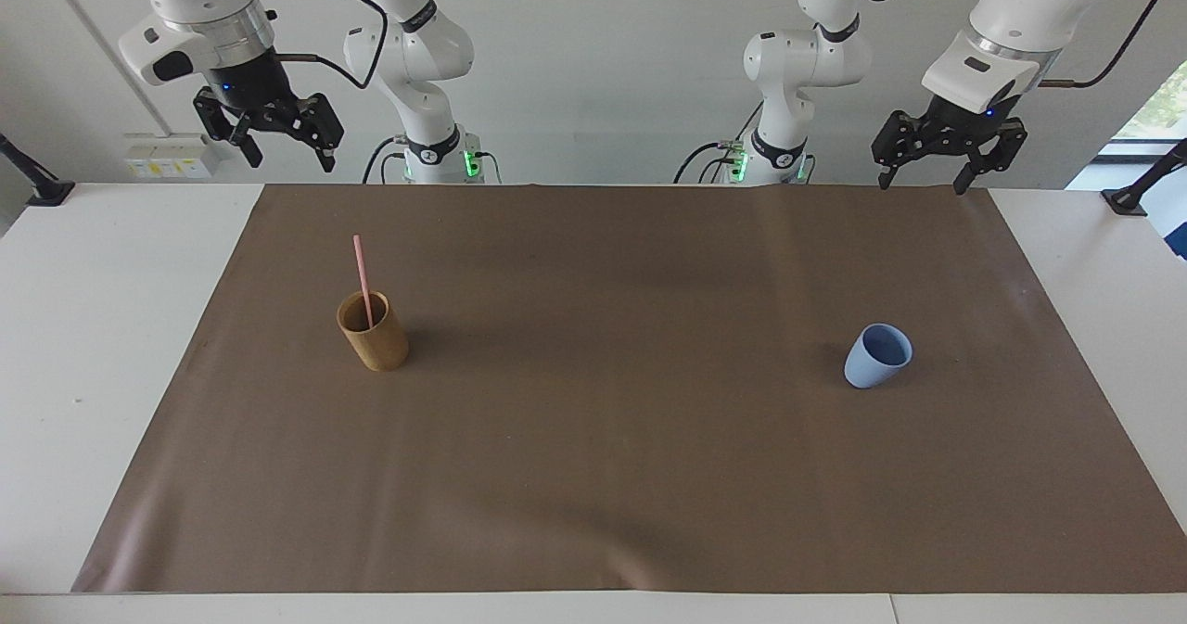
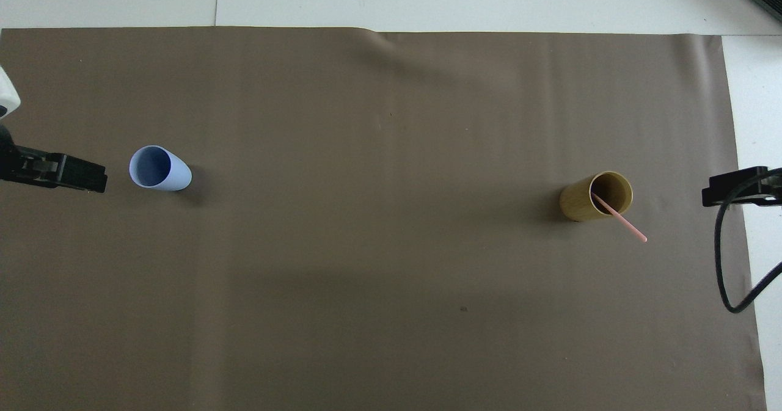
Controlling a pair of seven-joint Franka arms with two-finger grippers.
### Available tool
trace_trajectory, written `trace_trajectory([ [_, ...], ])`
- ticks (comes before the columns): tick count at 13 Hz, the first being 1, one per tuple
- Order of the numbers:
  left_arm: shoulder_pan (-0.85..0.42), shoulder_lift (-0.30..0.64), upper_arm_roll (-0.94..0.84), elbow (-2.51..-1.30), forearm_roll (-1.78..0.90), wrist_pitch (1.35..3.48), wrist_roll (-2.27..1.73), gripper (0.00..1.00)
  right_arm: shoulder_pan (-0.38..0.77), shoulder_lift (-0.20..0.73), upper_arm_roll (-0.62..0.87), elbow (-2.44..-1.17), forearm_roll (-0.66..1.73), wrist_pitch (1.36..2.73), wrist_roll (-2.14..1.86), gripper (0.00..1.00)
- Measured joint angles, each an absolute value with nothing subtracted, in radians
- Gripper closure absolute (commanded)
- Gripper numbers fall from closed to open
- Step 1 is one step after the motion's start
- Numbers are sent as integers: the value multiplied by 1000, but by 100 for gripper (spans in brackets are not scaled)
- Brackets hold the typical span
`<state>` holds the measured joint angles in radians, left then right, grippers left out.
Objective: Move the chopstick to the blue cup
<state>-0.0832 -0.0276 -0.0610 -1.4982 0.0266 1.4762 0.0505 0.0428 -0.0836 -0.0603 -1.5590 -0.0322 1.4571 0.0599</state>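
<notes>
Well apart from both spread fingers, the chopstick stands in the wooden cup.

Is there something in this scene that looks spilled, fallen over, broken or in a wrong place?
Nothing stands out. The blue cup and the wooden cup both stand upright on the brown mat, far apart. The chopstick leans inside the wooden cup. The left gripper and right gripper hang open, holding nothing.
</notes>
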Motion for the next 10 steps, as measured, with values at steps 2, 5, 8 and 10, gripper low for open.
trace_trajectory([
  [2,-83,-28,-60,-1498,19,1482,50,0,42,-84,-60,-1559,-32,1457,60,0],
  [5,-57,-26,-56,-1514,0,1541,53,0,41,-84,-60,-1559,-32,1457,60,0],
  [8,-22,-10,-54,-1566,-16,1642,63,0,41,-84,-60,-1559,-32,1457,60,0],
  [10,-12,6,-54,-1630,-16,1731,69,0,40,-84,-60,-1559,-32,1457,60,0],
])
